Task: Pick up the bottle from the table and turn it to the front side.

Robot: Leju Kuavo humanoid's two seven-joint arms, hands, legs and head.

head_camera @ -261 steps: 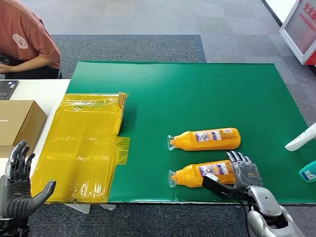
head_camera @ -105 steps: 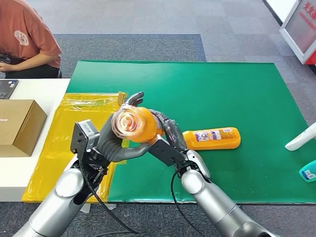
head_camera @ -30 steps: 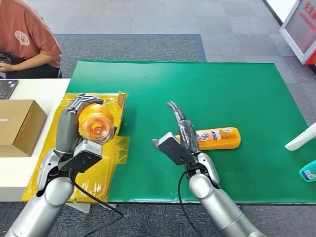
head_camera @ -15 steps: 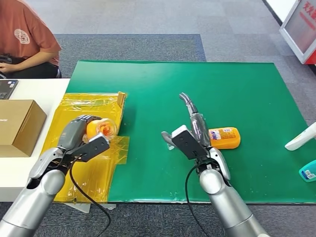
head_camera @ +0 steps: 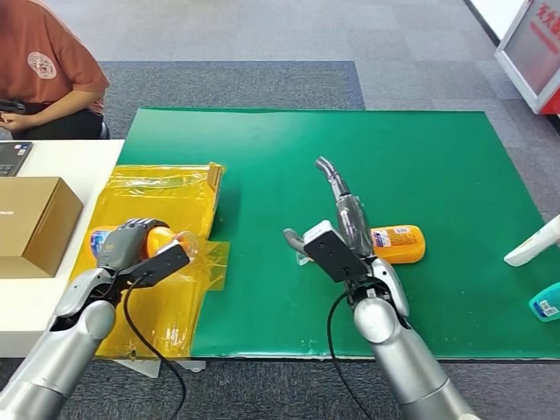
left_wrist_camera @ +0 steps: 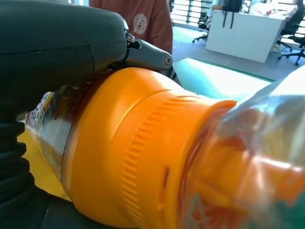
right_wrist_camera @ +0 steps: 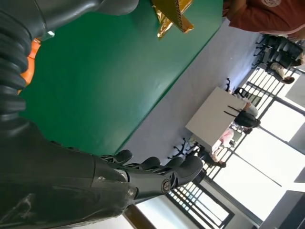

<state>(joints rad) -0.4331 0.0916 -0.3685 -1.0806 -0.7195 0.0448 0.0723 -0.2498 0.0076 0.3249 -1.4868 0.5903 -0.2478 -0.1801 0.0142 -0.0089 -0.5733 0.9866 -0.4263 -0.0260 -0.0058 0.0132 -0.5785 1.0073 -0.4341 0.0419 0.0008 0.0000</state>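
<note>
My left hand [head_camera: 130, 243] grips an orange bottle [head_camera: 160, 238] low over the yellow plastic sheet [head_camera: 158, 210], its clear cap toward the green mat. The left wrist view shows the orange bottle [left_wrist_camera: 144, 148] close up under my dark fingers [left_wrist_camera: 65, 43]. A second orange bottle [head_camera: 396, 243] lies on its side on the green mat [head_camera: 396, 157], label up. My right hand [head_camera: 340, 219] hovers open just left of it, fingers stretched up and away; the straight fingers [right_wrist_camera: 158, 171] appear in the right wrist view too.
A cardboard box [head_camera: 30, 223] sits on the white table at the left. A person in a rust shirt [head_camera: 46, 61] sits behind it. A white bottle [head_camera: 531, 245] and a teal one [head_camera: 545, 306] lie at the mat's right edge.
My left hand has lowered the orange bottle toward the yellow sheet and tipped it flatter. My right hand has drifted slightly right, staying open above the mat.
</note>
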